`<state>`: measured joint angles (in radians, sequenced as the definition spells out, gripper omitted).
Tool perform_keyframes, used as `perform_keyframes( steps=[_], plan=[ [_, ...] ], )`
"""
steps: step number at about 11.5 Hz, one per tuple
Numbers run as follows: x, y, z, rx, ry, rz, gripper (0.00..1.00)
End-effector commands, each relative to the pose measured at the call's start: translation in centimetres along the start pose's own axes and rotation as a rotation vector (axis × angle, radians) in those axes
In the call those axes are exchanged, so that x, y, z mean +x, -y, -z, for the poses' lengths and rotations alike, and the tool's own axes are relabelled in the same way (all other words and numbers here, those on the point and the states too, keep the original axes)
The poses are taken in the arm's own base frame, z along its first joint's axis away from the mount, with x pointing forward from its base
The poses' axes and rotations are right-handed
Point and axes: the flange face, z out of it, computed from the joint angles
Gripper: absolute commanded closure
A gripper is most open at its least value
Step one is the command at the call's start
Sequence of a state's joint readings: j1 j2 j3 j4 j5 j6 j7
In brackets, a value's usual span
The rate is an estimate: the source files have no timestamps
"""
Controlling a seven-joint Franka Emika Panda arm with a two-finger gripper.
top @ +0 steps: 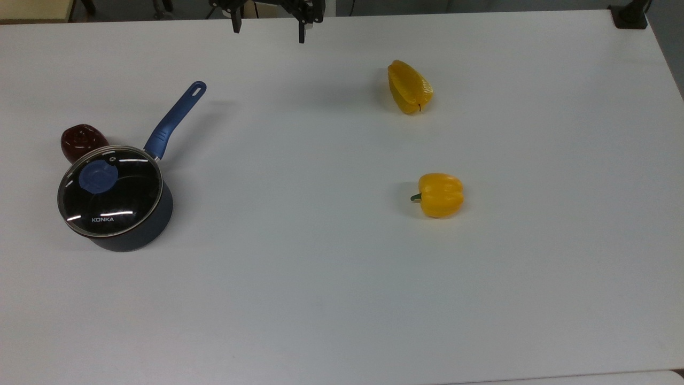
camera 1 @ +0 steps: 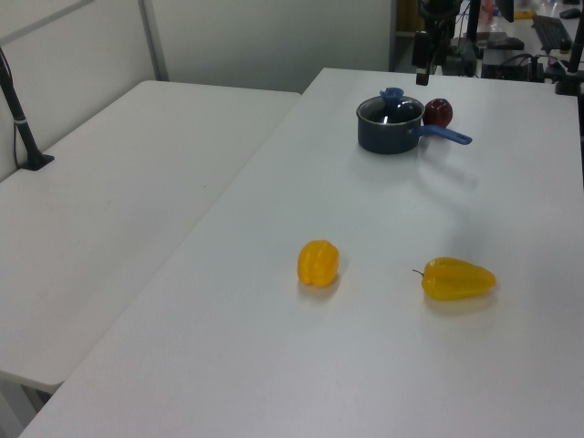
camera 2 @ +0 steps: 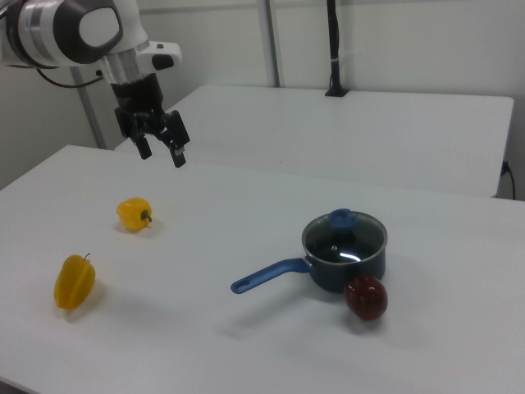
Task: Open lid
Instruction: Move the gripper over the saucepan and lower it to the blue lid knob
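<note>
Table [top: 342, 299]: white, smooth matt top, rectangular; a second white table [camera 2: 394, 123] stands beside it in the right view.

Arm [camera 2: 74, 33]: white rounded casing with dark joints, raised above the table at the right view's upper left. Gripper [camera 2: 161, 152]: black, two slim fingers spread wide apart, holding nothing, hanging in the air well apart from the saucepan; in the top view it shows at the upper edge [top: 269, 29].

Saucepan [top: 133, 230]: dark, round, straight-walled body with a long blue handle [top: 173, 120] ending in a hanging slot. Stands upright near the top view's left edge.

Lid [top: 109, 191]: round clear glass disc, metal rim, blue centre knob [top: 98, 177]. White lettering "KONKA" reads near the rim. Seated flat on the saucepan, closed; light streaks reflect on the glass.

Yellow pepper, long [top: 409, 87]: glossy, ribbed, tapered, lying on its side in the top view's upper right half.

Yellow pepper, round [top: 440, 194]: glossy, lobed, blocky, short green stem pointing to the top view's left; lies near the long one, apart from it.

Red fruit [top: 80, 141]: dark red, glossy, rounded, with a dimpled top; just beside the saucepan, whether touching cannot be told.
</note>
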<state>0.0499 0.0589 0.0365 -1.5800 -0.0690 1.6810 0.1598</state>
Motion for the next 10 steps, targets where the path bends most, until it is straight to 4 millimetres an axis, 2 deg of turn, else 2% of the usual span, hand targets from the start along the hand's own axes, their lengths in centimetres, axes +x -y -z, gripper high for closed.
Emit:
perform_keyframes(
  steps=[1, 4, 5, 7, 9, 10],
  plan=[
    [-0.2, -0.6, 0.1, 0.02, -0.011, -0.008, 0.0],
    [-0.1, -0.9, 0.1, 0.02, -0.012, -0.014, 0.0],
    [0.0, -1.7, 0.1, 0.018, -0.016, -0.026, 0.0],
    [0.5, -4.6, 0.1, 0.007, -0.03, -0.073, 0.0],
    [1.4, -8.3, 0.4, 0.013, -0.093, -0.139, 0.0],
    [2.1, -10.4, -0.4, 0.01, -0.112, -0.158, 0.0]
  ],
)
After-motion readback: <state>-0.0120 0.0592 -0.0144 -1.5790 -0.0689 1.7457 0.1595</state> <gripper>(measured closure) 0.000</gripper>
